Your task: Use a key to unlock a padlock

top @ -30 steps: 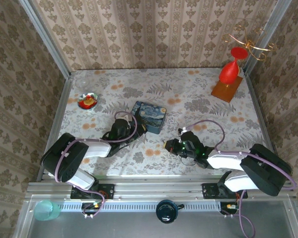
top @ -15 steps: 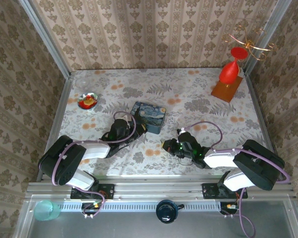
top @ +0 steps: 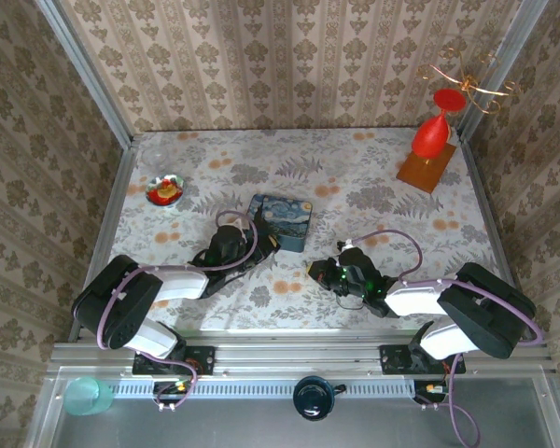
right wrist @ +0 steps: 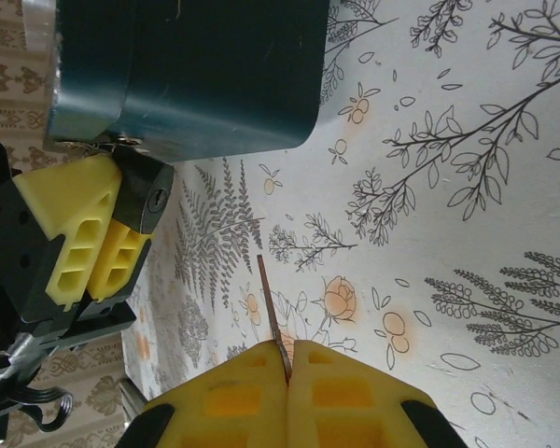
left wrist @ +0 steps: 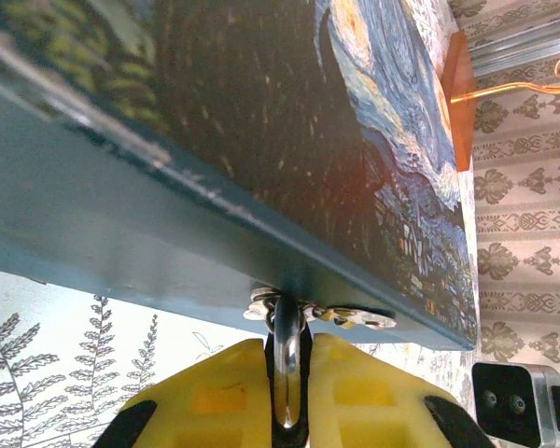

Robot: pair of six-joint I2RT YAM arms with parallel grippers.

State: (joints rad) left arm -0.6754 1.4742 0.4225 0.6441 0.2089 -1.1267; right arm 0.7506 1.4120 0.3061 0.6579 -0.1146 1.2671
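The padlock (right wrist: 152, 203) is hanging from the metal hasp (left wrist: 319, 314) on the front edge of the blue painted tin (right wrist: 196, 65), its dark body showing a keyhole that is facing the right wrist camera. In the left wrist view its silvery shackle (left wrist: 287, 359) is running down between two yellow pads. The left gripper (left wrist: 287, 378) is clamping the padlock, its pads pressing on either side just under the tin's lip; from the right wrist view those same yellow fingers (right wrist: 91, 233) are sitting beside the lock body.

The key (right wrist: 272, 315) is sticking out as a thin blade from the right gripper (right wrist: 289, 359), which is pinching it tight between closed pads. The blade's tip is pointing roughly toward the tin and is staying apart from the lock, with bare table (right wrist: 429, 187) between them.

From above, the tin (top: 280, 219) is lying near the middle of the flowered table, the left gripper (top: 259, 241) reaching its near edge and the right gripper (top: 315, 272) hovering nearby.
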